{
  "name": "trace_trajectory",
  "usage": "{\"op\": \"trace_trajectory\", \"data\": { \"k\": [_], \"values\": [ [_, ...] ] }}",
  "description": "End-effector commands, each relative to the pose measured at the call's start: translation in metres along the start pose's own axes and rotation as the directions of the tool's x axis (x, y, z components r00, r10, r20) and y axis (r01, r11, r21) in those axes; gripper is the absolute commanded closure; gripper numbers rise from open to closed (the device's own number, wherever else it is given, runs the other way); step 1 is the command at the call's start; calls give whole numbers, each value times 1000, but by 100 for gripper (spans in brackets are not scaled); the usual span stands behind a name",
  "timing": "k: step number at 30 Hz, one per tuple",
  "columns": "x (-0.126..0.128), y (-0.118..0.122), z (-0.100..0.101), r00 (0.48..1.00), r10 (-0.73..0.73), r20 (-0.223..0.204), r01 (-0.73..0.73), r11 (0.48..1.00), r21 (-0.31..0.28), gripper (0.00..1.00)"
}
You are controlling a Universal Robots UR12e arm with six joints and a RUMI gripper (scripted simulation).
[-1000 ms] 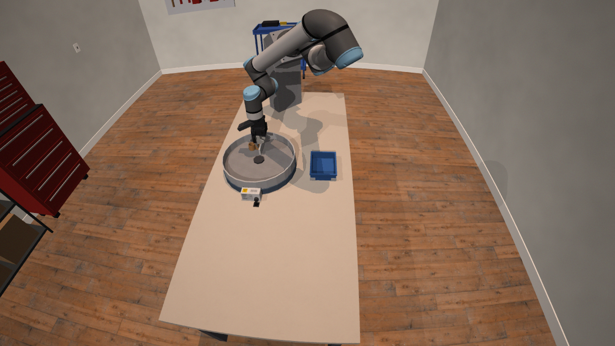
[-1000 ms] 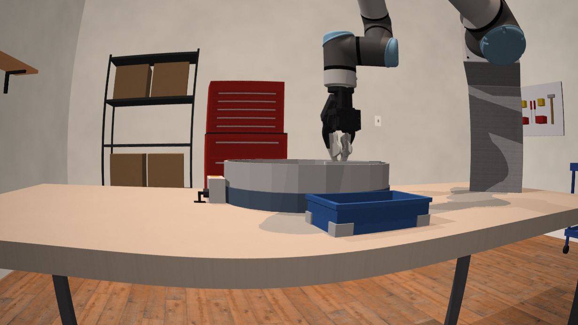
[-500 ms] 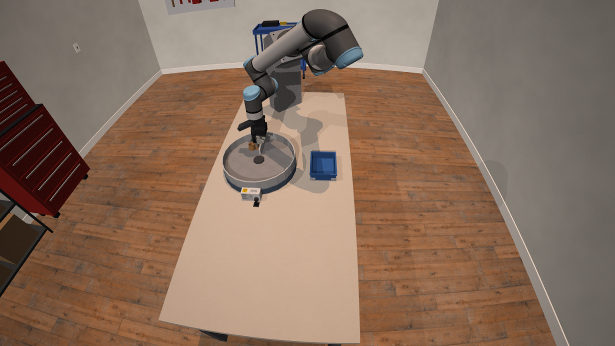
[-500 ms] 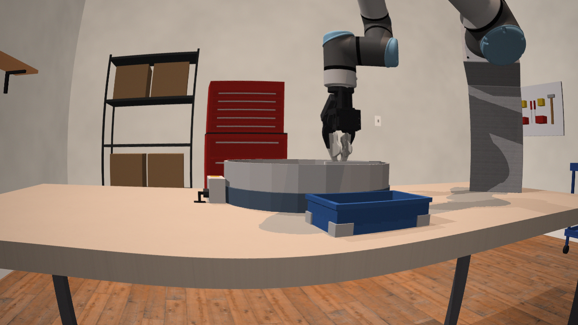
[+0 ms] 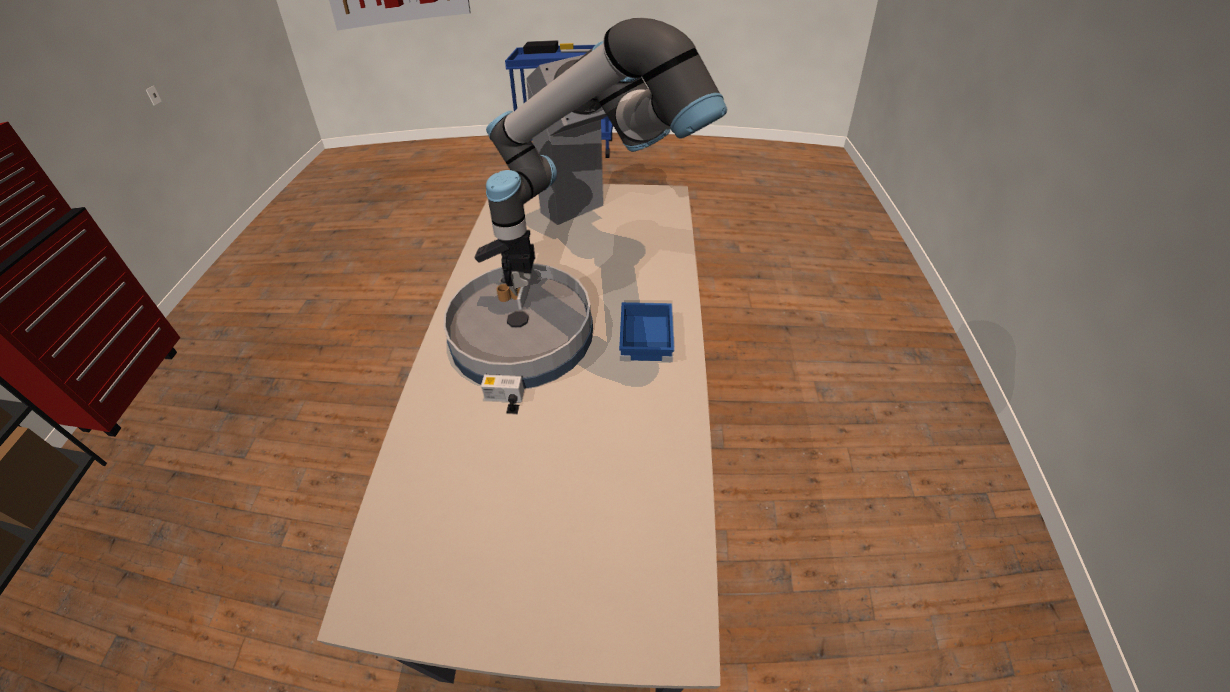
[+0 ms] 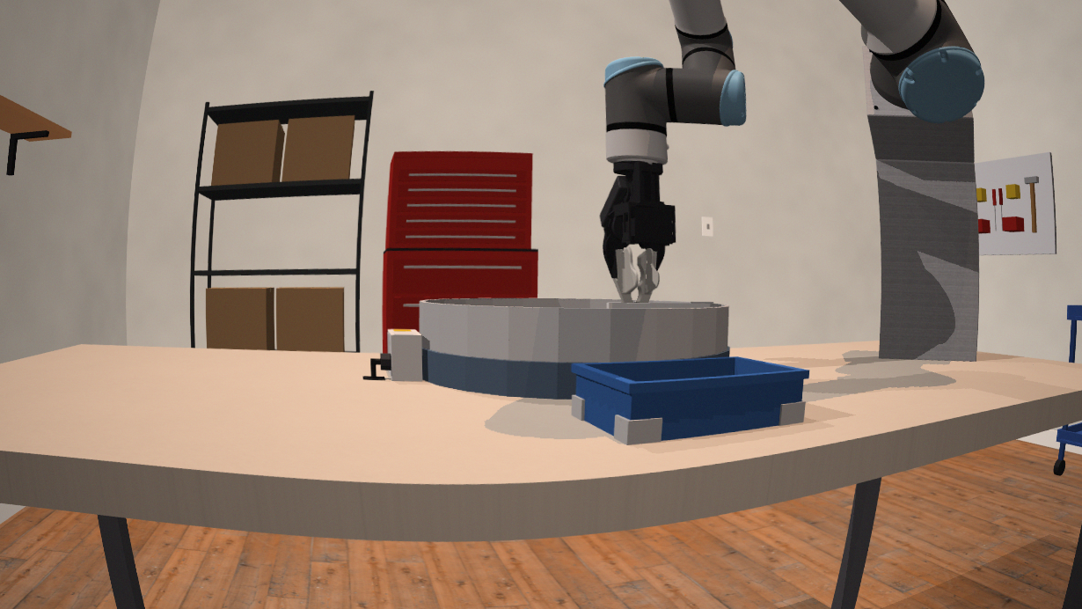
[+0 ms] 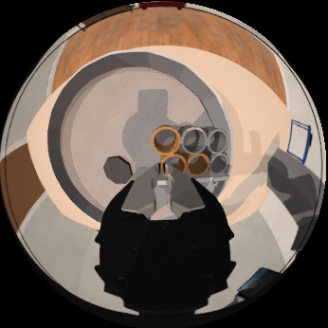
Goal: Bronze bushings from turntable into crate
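Looking down past the gripper (image 7: 163, 182), its jaws closed on the wall of a bronze bushing (image 7: 176, 163) inside the walled turntable (image 7: 56, 142). Two more bronze bushings (image 7: 166, 138) (image 7: 197, 164) and three steel bushings (image 7: 194, 139) cluster together, touching. A dark hub (image 7: 117, 169) lies left.
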State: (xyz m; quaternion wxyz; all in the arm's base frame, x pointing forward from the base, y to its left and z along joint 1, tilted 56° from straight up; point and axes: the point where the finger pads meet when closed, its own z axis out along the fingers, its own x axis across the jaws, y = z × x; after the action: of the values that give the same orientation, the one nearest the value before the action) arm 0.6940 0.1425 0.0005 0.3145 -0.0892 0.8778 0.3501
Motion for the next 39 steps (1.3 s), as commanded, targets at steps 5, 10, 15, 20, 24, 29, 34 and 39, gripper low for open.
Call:
{"op": "trace_trajectory", "data": {
  "k": [5, 10, 15, 20, 24, 29, 34, 39],
  "values": [
    [0, 0, -19, 1000, 0, 0, 0, 1000, 0, 100],
    [0, 0, -43, 1000, 0, 0, 0, 1000, 0, 100],
    [0, 0, -57, 1000, 0, 0, 0, 1000, 0, 100],
    [0, 0, -72, 1000, 0, 0, 0, 1000, 0, 100],
    [0, 0, -76, 1000, 0, 0, 0, 1000, 0, 100],
    [0, 0, -76, 1000, 0, 0, 0, 1000, 0, 100],
    [0, 0, -76, 1000, 0, 0, 0, 1000, 0, 100],
    [0, 0, -76, 1000, 0, 0, 0, 1000, 0, 100]
  ]
}}
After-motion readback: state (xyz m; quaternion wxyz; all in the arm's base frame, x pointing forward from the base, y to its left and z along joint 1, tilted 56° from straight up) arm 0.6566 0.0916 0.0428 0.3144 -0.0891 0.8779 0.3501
